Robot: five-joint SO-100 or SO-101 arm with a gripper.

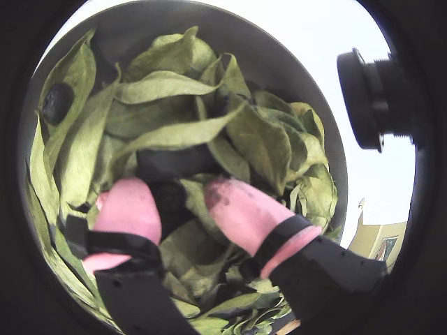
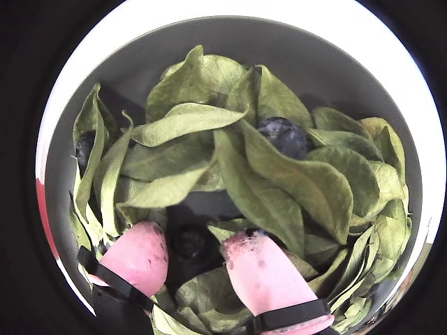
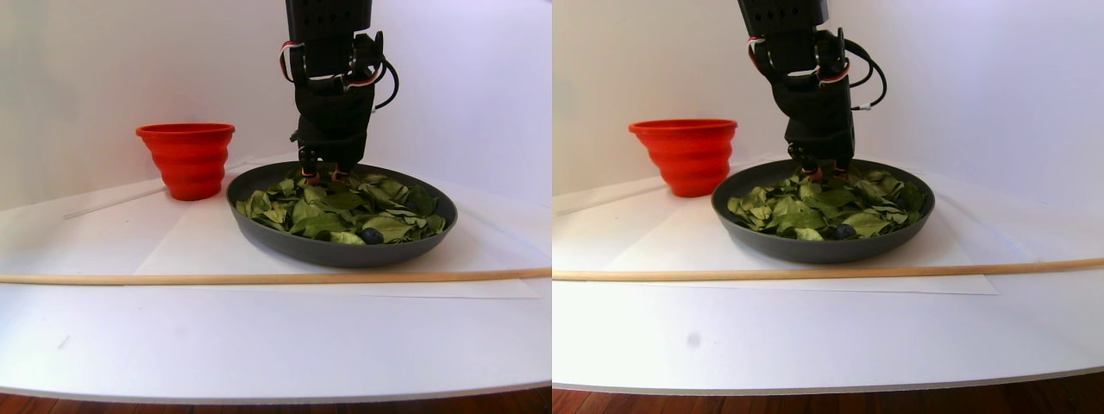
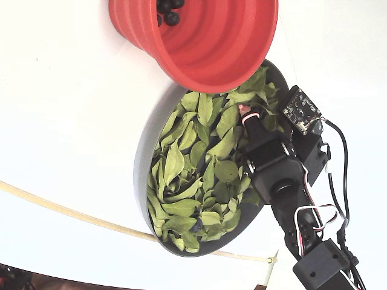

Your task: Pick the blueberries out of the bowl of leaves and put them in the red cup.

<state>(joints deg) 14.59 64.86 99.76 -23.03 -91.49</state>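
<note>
My gripper [image 2: 194, 237] is open and lowered into the dark grey bowl [image 2: 314, 63] of green leaves [image 2: 279, 181]. Its two pink fingertips [image 2: 143, 255] stand either side of one blueberry [image 2: 190, 244] lying in a gap among the leaves, with space on both sides of it. Another blueberry [image 2: 283, 134] lies half under leaves farther in, and a third [image 2: 84, 146] is by the left wall. The other wrist view shows the straddled blueberry [image 1: 167, 199] and one more [image 1: 57, 103] at the far left. The red cup [image 4: 205, 42], beside the bowl, holds several blueberries [image 4: 167, 11].
In the stereo pair view the red cup [image 3: 185, 159] stands left of the bowl [image 3: 341, 248], and a blueberry [image 3: 371, 235] lies at the bowl's front rim. A thin wooden rod [image 3: 259, 278] lies across the white table in front of the bowl.
</note>
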